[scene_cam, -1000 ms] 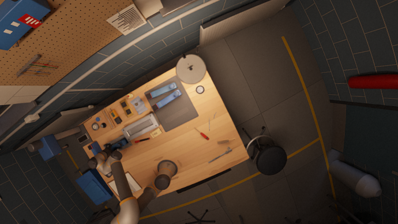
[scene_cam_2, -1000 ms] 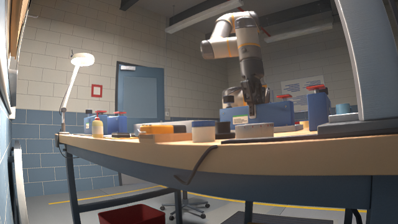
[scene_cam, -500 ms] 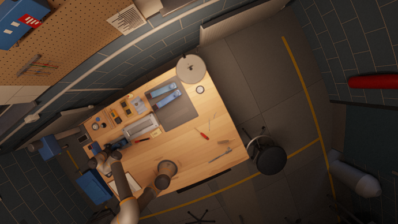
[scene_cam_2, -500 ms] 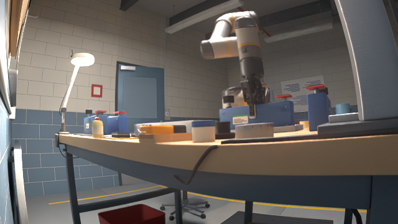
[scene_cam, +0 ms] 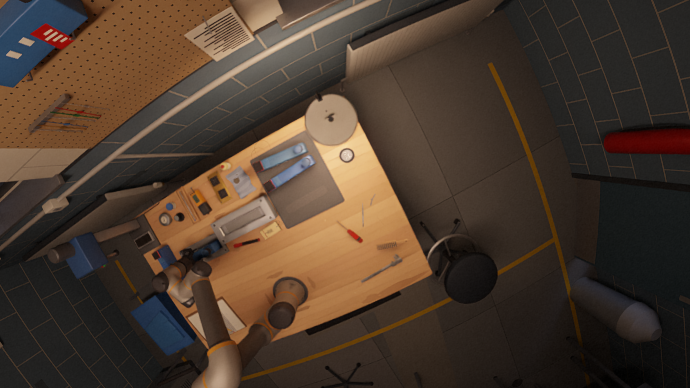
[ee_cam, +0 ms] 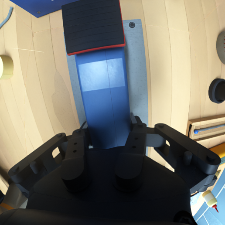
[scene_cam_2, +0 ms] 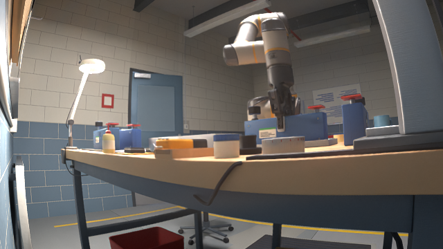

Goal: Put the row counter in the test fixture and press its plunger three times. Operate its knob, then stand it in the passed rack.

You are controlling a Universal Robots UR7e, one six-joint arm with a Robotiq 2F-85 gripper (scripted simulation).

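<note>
My gripper [ee_cam: 109,139] points down at the left end of the bench [scene_cam: 197,250]. The blue row counter [ee_cam: 104,96] is held in its closed fingers around its middle. The counter lies flat and long on a grey plate [ee_cam: 136,72]. It has a pale window on top and a black ribbed, red-edged cap [ee_cam: 93,26] at its far end. From the second side camera the counter [scene_cam_2: 287,126] shows a white and green label on its side. Two more blue counters [scene_cam: 285,165] lie on a dark mat mid-bench.
Behind the bench runs a tiled wall with a pegboard [scene_cam: 100,75]. A grey tray [scene_cam: 244,220] sits beside the gripper. A round lamp head [scene_cam: 331,119] hangs over the far end. A screwdriver [scene_cam: 351,232] and wrench [scene_cam: 382,269] lie on the open wood.
</note>
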